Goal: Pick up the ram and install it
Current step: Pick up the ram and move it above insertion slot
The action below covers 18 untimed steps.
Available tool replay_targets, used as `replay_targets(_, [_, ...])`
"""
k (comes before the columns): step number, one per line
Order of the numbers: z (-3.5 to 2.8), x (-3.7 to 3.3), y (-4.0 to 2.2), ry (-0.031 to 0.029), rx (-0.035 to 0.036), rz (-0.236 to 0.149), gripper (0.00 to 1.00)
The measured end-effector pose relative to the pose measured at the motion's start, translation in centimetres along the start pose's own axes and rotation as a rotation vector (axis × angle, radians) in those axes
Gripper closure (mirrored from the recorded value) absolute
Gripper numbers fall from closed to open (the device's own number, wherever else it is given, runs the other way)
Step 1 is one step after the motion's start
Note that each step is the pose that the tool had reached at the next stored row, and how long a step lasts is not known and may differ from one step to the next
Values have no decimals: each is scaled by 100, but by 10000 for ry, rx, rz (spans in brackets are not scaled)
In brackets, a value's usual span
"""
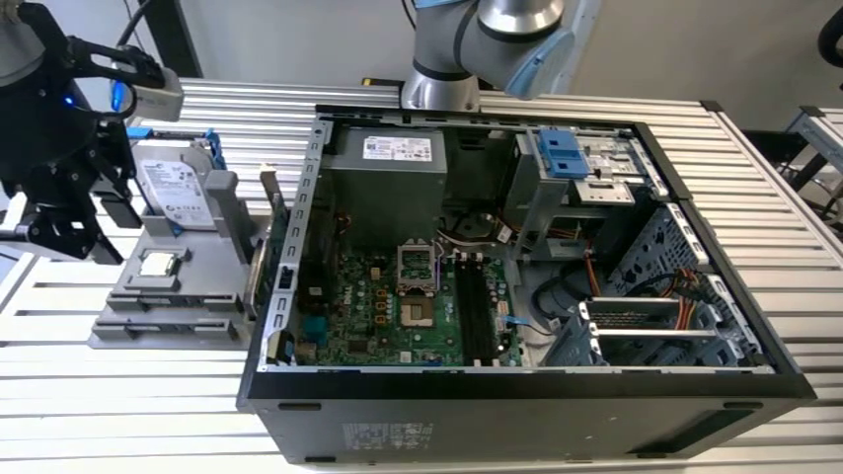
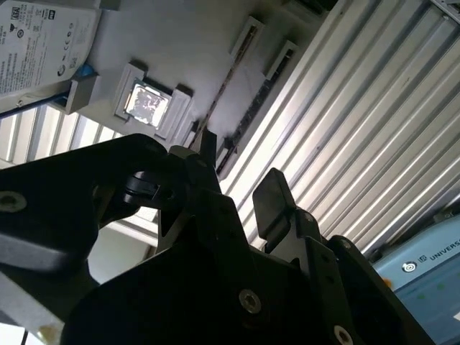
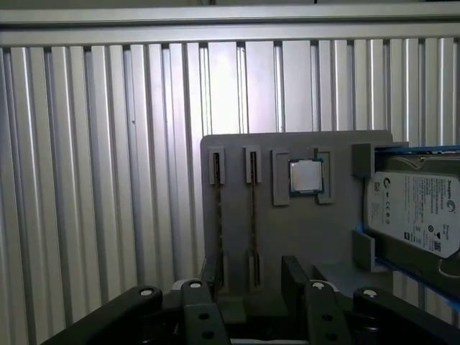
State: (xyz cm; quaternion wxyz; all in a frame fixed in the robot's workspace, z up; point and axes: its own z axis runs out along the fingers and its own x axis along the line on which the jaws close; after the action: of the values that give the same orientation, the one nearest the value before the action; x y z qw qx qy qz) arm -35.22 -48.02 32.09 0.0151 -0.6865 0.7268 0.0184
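Two ram sticks stand on edge in slots of a grey holder tray (image 3: 287, 237); in the first wrist view they are thin dark strips, the ram (image 3: 252, 215) and its twin (image 3: 218, 215). In the second wrist view the ram (image 2: 224, 90) runs as a thin dark line. In the exterior view the ram (image 1: 257, 269) stands at the tray's side nearest the camera. My gripper (image 3: 255, 277) (image 2: 241, 172) hovers over the tray, open, nothing between its fingers (image 3: 295, 277). The exterior view puts the gripper (image 1: 73, 232) at the far left, above the tray's outer side.
On the same tray lie a silver hard drive with blue rails (image 3: 413, 212) (image 1: 172, 188) and a small square processor (image 3: 306, 176) (image 1: 160, 263). An open computer case (image 1: 527, 385) fills the middle of the exterior view, with the motherboard's black memory slots (image 1: 481, 306) inside. A ribbed metal table (image 3: 108, 180) lies underneath.
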Motion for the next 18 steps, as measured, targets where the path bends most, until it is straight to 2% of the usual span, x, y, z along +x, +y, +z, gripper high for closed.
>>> replay_targets(6, [5,0,0,-1,1,0,0])
replay_targets(10, [30,1,0,-2,2,0,0])
replay_targets(13, [56,3,0,-2,2,0,0])
replay_targets(15, [125,6,2,-2,3,0,0])
replay_targets(18, [144,8,14,0,0,1,0])
